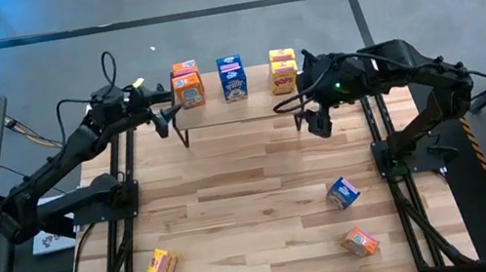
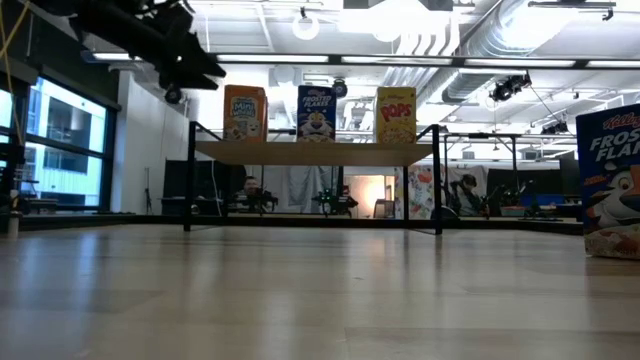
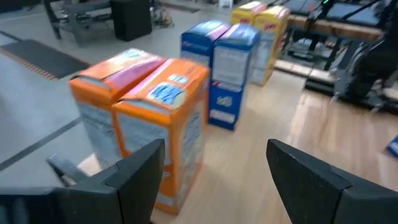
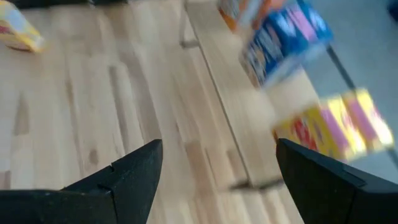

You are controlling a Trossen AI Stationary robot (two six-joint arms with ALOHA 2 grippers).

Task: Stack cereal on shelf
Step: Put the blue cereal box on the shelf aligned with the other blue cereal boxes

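Note:
The shelf [image 1: 239, 109] stands at the table's far middle on thin black legs. On it stand, upright on their bases, a pair of orange cereal boxes [image 1: 187, 86], a pair of blue ones [image 1: 232, 78] and a pair of yellow ones [image 1: 284, 72]. My left gripper [image 1: 161, 120] is open and empty just left of the orange boxes [image 3: 143, 118], above the shelf's left end. My right gripper [image 1: 318, 121] is open and empty, just near of the shelf's right end, beside the yellow boxes [image 4: 336, 130].
Three loose cereal boxes lie on the tabletop: a blue one [image 1: 343, 192] at the right middle, an orange one [image 1: 361, 241] near the front right, and a yellow one [image 1: 161, 263] at the front left. The blue one also shows in the low view [image 2: 610, 180].

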